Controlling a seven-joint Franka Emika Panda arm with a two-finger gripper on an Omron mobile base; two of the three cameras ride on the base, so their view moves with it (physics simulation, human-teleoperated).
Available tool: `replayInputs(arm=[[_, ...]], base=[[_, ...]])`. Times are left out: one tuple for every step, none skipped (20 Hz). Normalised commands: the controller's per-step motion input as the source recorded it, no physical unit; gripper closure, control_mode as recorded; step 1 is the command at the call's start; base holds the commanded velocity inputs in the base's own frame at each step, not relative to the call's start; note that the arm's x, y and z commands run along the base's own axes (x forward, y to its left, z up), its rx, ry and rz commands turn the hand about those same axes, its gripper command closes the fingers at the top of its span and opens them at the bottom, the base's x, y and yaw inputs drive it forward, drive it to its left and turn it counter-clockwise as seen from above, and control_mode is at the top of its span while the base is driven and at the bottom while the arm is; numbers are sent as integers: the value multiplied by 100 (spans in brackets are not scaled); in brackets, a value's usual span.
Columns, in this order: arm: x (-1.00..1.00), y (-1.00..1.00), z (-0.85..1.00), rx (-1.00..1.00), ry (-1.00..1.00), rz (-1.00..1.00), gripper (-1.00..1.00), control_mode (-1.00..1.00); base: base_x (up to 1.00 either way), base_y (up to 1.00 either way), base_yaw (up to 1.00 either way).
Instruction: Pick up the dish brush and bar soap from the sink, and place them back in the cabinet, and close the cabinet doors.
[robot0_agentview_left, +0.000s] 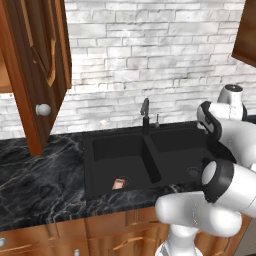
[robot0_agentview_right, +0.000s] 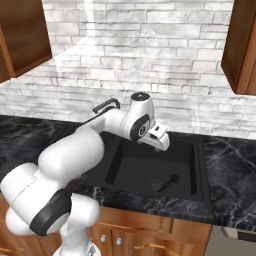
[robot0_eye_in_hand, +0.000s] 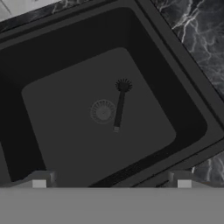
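Fingertips of the hand (robot0_eye_in_hand: 111, 180) sit wide apart at the bottom of the hand view, open and empty, looking straight down into the right basin of the sink (robot0_eye_in_hand: 188, 109). On that basin floor lies the dish brush (robot0_eye_in_hand: 120, 106), flat, its bristled head away from the fingers and its thin handle running just beside the round drain (robot0_eye_in_hand: 103, 111).

The brush is black on black and very slim. My worry is that the fingers come down off the handle, or close along its length rather than across it, and push it over the drain instead of gripping it. A descent too close to the basin wall could also knock the hand.

The bar soap (robot0_agentview_left: 119, 184) rests in the left basin near its drain, well apart from the brush. Above the black marble tabletop (robot0_agentview_left: 40, 175), a cabinet door (robot0_agentview_left: 37, 65) stands swung open, and the arm could clip it on a careless lift.
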Motion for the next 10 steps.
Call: replayInputs(arm=[[29,-23,-22,1,0,0,-100,-100],[31,-24,-23,1,0,0,-100,-100],[30,-26,-21,1,0,0,-100,-100],[30,-28,-20,2,0,0,-100,-100],[26,-30,-20,2,0,0,-100,-100],[26,-31,-20,2,0,0,-100,-100],[23,-35,-19,3,0,0,-100,-100],[22,-32,-19,3,0,0,-100,-100],[24,-24,-22,0,0,0,-100,-100],[24,-19,-24,0,0,0,-100,-100]], base=[[0,0,0],[0,0,0],[0,0,0],[0,0,0],[0,0,0],[0,0,0],[0,0,0],[0,0,0],[0,0,0],[0,0,0]])
